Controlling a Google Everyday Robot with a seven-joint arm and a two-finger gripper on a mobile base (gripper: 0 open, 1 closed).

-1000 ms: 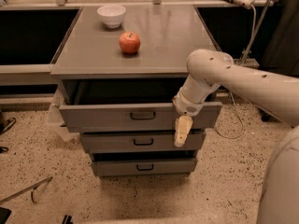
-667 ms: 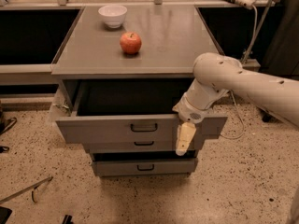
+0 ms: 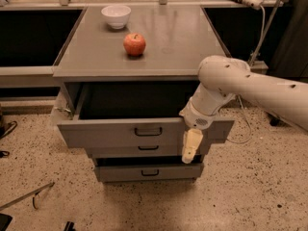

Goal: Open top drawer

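The top drawer (image 3: 106, 134) of the grey metal cabinet stands pulled out towards me, its dark tray open under the cabinet top (image 3: 183, 42). Its flat front carries a small black loop handle (image 3: 148, 131). My gripper (image 3: 191, 147) hangs down in front of the right part of the drawer front, right of the handle, reaching below the drawer's lower edge. My white arm (image 3: 240, 81) comes in from the right. I cannot tell whether the gripper touches the drawer front.
Two narrower drawers, middle (image 3: 120, 150) and bottom (image 3: 149, 172), sit below, slightly out. A red apple (image 3: 134, 44) and a white bowl (image 3: 116, 16) stand on the cabinet top. A cable (image 3: 260, 28) hangs at the right. Speckled floor lies around, with a thin rod (image 3: 24, 198) at the left.
The top drawer has slid further out towards me. My arm and gripper have moved forward and slightly right along with the drawer front.
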